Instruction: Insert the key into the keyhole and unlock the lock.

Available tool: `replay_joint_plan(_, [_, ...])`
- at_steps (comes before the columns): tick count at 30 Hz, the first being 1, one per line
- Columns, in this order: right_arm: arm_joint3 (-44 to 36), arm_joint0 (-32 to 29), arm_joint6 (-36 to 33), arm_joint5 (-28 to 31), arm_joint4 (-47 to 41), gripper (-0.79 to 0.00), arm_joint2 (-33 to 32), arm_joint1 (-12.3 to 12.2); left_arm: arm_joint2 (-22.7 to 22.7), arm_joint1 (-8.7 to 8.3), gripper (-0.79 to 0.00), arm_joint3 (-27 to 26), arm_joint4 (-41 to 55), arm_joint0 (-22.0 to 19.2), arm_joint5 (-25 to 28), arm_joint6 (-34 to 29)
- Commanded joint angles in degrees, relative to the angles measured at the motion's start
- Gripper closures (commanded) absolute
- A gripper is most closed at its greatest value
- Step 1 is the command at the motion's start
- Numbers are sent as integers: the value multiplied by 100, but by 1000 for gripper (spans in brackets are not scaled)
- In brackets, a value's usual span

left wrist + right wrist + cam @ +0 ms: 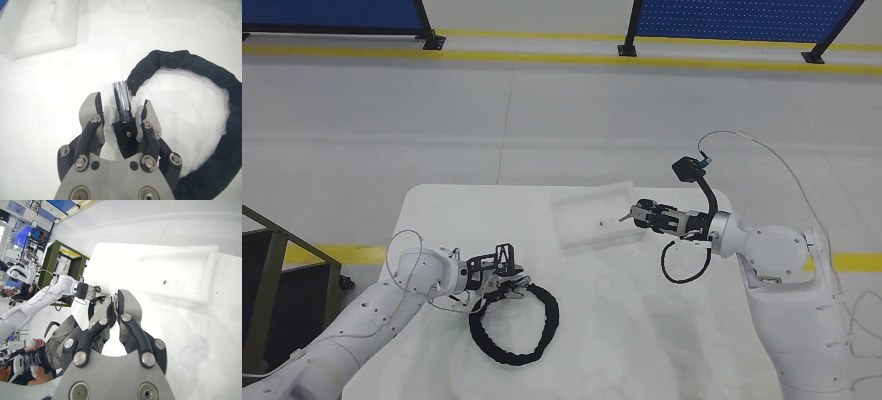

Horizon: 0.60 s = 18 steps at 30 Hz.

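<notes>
Left wrist view first: the left gripper [122, 97] sits low over the white table [47, 94] with its jaws spread wide. Its two fingers [95, 109] straddle the chrome cylinder [123, 107] of the lock [232, 106]. There is a clear gap on each side of the cylinder, so nothing is clamped. The cylinder lies right on the jaws' centre line, its free end pointing away from the palm, and the black riveted end piece behind it runs back between the fingers toward the palm. I cannot make out the keyhole face from here. The frayed end of the lock's black fabric-sleeved cable lies just beside the cylinder's tip, and the cable curls round in a loop on the table.

Over to the top view: that loop lies at the near left of the table, the left gripper at its far edge. The right gripper [638, 213] is well apart from it, out at the far right, just beside the right end of the white foam tray [587, 215].

Right wrist view now: the right gripper's jaws are closed tight, pads pinching the key [114, 306], a thin strip of metal showing edge-on between them. Beyond those pads, farther off, the left gripper shows at the lock.
</notes>
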State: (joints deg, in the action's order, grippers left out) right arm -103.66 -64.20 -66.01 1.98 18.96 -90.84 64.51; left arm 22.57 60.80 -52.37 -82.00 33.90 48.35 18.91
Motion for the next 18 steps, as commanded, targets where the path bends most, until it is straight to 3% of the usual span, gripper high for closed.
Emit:
replay_joint_plan(1, [0, 0, 0, 0, 0, 0, 0, 0, 1, 36, -360, 66, -40, -5, 0, 22])
replay_joint_plan(3, [0, 0, 0, 0, 0, 0, 0, 0, 10, 74, -299, 149, -48, -5, 8, 31])
replay_joint_plan(7, [0, 0, 0, 0, 0, 0, 0, 0, 25, 142, 0, 230, -89, -16, 46, 68])
replay_joint_plan(13, [0, 0, 0, 0, 0, 0, 0, 0, 78, 193, 0, 165, -235, -38, 76, 181])
replay_joint_plan(18, [0, 0, 0, 0, 0, 0, 0, 0, 220, 141, 0, 15, -333, -12, 100, 445])
